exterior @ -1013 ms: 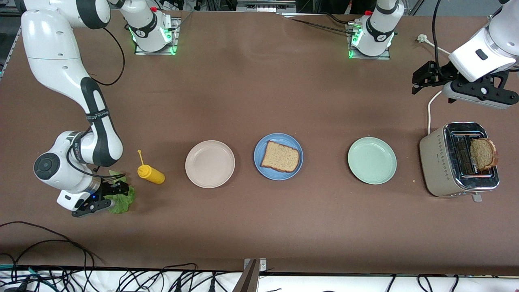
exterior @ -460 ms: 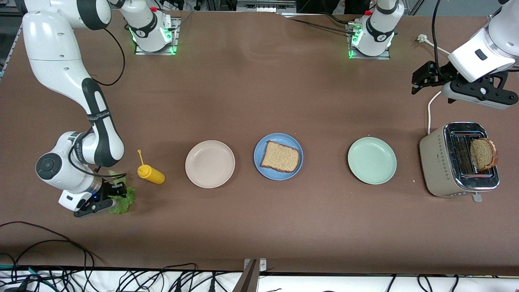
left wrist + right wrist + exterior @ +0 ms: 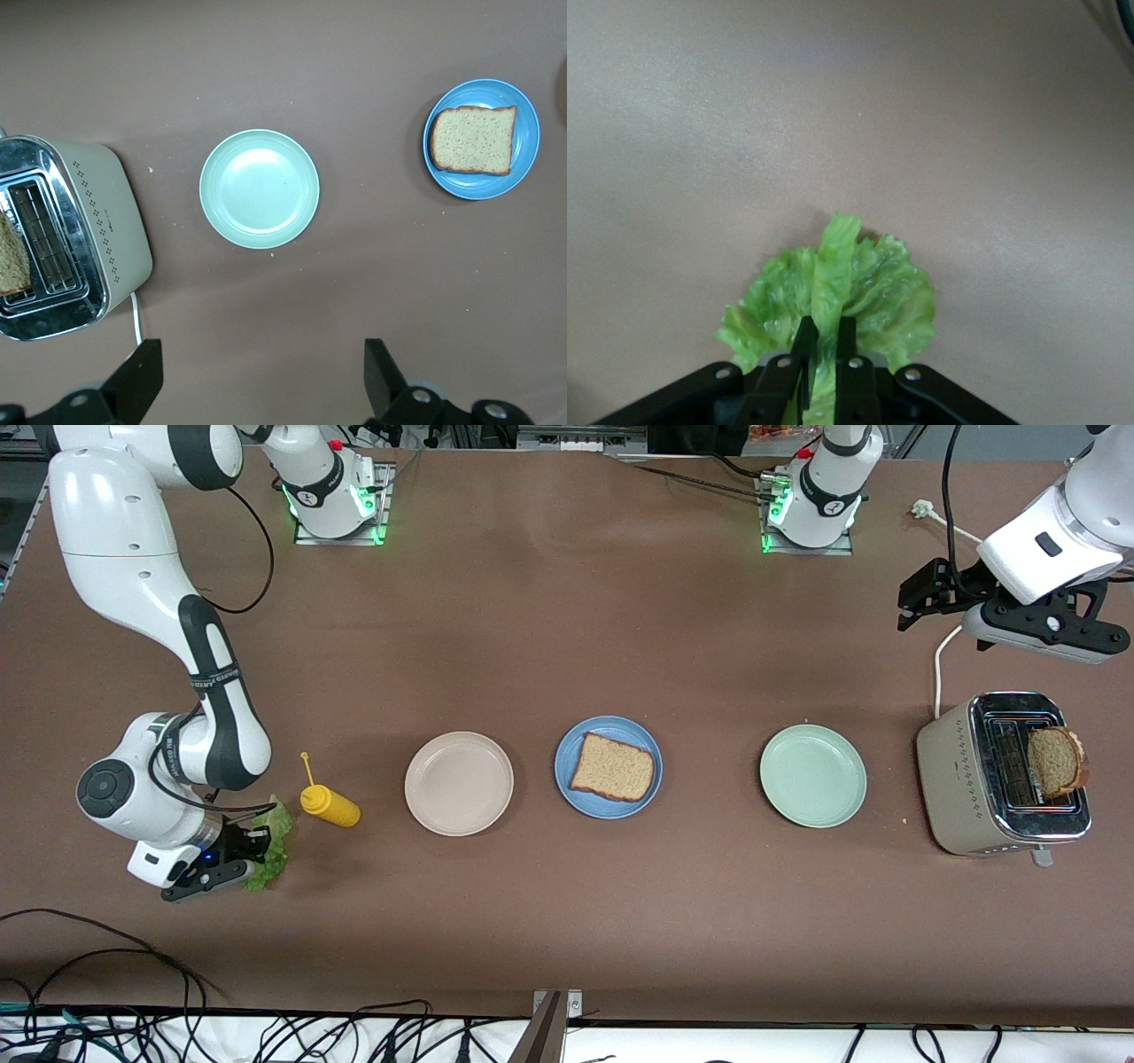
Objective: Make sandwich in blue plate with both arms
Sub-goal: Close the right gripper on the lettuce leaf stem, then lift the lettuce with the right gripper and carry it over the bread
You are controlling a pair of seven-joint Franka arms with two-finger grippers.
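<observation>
A ruffled green lettuce leaf [image 3: 271,840] lies on the table at the right arm's end, beside a yellow bottle. My right gripper [image 3: 252,849] is shut on the lettuce leaf [image 3: 877,292], its two fingers pinching the leaf's middle rib [image 3: 824,332]. The blue plate [image 3: 567,766] sits mid-table with one brown bread slice [image 3: 612,767] on it. A second bread slice [image 3: 1054,760] stands in the toaster [image 3: 961,779] at the left arm's end. My left gripper [image 3: 921,593] hangs open over the table near the toaster, jaws wide apart [image 3: 263,354] and empty.
A beige plate [image 3: 459,783] and a mint green plate [image 3: 812,776] flank the blue plate. The yellow squeeze bottle [image 3: 330,804] lies between the lettuce and the beige plate. The toaster's white cord [image 3: 941,664] runs toward the robots' bases.
My right gripper has closed from open onto the lettuce, and the leaf has bunched up toward the fingers. The left arm has barely moved.
</observation>
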